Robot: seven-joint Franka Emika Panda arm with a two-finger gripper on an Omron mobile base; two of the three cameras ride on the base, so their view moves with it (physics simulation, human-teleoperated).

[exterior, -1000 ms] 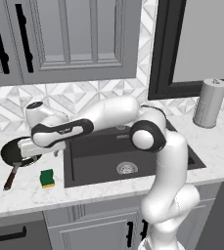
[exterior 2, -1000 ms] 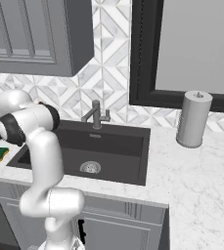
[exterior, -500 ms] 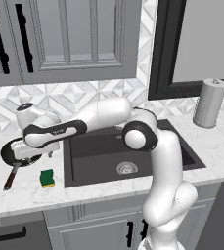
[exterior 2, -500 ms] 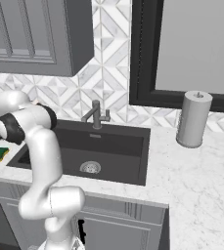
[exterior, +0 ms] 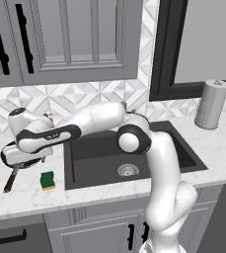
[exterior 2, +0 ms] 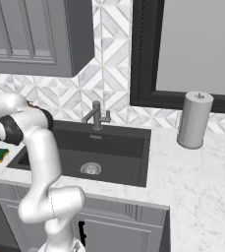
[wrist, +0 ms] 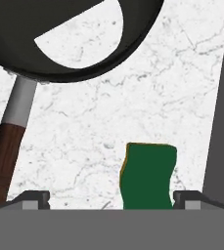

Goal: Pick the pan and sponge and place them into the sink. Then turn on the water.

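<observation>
The first step, fetching the pan [exterior: 17, 154], looks to be in hand: the gripper [wrist: 111, 197], jaws spread wide and holding nothing, hangs above the counter [exterior: 23, 195] at the far left, over the pan and the sponge [exterior: 48, 180] just beside it. The next move likely calls for lowering onto the pan's rim or handle, closing, then carrying it right to the sink [exterior: 99, 168]. I count one pan, one sponge, one sink, one faucet [exterior 2: 96, 116] running no water, and one paper-towel roll [exterior: 211, 104].
</observation>
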